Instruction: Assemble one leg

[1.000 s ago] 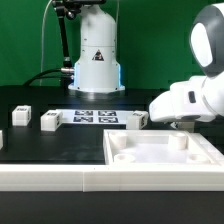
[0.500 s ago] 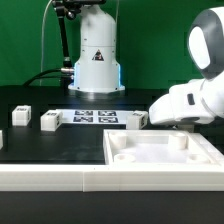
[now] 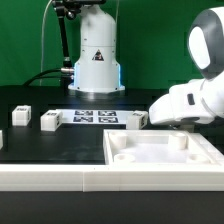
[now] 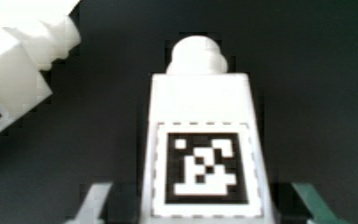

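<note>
**A:** What do we have from the exterior cam?

**B:** We see the white arm (image 3: 185, 100) reaching down at the exterior view's right, over the far edge of the big white tabletop (image 3: 120, 150). The tabletop lies near the camera on the black table (image 3: 60, 140). From that side the arm's bulk hides whatever's under it.

**A:** And the wrist cam?

**B:** There we look down on the leg (image 4: 202, 120). It lies flat on the black surface, tag face up, w/ its rounded peg (image 4: 197, 50) pointing away from the gripper (image 4: 202, 195). One finger (image 4: 98, 200) shows on each side of the tagged end.

**A:** Clamped?

**B:** Yes. The jaws have closed on the leg, and it stops them from closing further.

**A:** Anything else close by?

**B:** Another white part (image 4: 25, 55) sits beside the peg end, apart from the leg. We can't tell which piece it is.

**A:** Rest of the scene?

**B:** The marker board (image 3: 95, 117) lies at ctr, in front of the robot base (image 3: 97, 60). We count four more small white pieces. The first post (image 3: 20, 115) and second post (image 3: 50, 121) are at the exterior view's left. The third post (image 3: 138, 120) is just right of the board, near the arm.
</note>
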`<act>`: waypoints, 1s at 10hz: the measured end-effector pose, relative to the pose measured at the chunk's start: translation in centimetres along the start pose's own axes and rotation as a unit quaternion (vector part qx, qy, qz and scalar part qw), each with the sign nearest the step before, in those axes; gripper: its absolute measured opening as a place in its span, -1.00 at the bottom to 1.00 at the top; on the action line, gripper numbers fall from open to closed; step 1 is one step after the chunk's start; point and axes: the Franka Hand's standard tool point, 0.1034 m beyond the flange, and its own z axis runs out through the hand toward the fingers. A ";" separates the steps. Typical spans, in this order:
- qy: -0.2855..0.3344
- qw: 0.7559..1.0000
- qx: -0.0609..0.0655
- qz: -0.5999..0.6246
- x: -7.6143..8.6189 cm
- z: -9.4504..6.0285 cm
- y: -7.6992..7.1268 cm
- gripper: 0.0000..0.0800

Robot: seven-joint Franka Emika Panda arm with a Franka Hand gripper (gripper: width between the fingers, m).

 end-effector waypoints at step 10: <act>0.059 0.997 -0.001 -0.040 -3.9 -6.4 1.1 -0.27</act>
